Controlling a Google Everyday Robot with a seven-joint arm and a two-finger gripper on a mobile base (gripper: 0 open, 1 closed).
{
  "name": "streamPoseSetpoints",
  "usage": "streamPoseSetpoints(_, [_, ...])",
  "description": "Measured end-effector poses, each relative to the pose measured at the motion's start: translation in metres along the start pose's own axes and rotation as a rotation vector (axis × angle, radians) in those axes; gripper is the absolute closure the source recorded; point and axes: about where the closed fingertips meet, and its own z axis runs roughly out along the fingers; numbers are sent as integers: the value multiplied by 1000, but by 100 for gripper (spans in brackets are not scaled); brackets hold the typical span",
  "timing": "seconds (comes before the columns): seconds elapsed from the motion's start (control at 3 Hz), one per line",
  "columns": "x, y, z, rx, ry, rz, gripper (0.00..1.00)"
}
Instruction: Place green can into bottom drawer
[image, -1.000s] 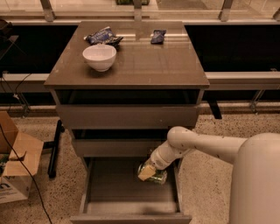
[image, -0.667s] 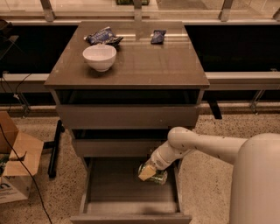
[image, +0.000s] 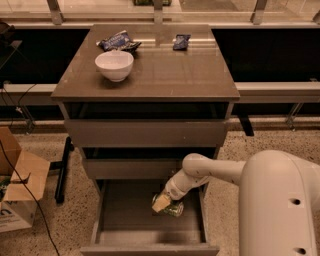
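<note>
Inside the pulled-out grey-brown bottom drawer, toward 3 o'clock, lay the small green-and-white drink can, gripper holding it at its 10 o'clock edge.

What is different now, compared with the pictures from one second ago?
The gripper, holding the green can, has sunk slightly lower into the open bottom drawer. No new grasp or release shows. The white bowl and the blue packets on the cabinet top stayed put.
</note>
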Motion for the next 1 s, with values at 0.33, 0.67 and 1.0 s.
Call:
streamPoseSetpoints(0.33, [15, -11, 39, -27, -34, 50, 100])
streamPoseSetpoints(0.67, [29, -20, 83, -68, -63, 98, 100])
streamPoseSetpoints(1.0, [44, -31, 127, -89, -71, 143, 100])
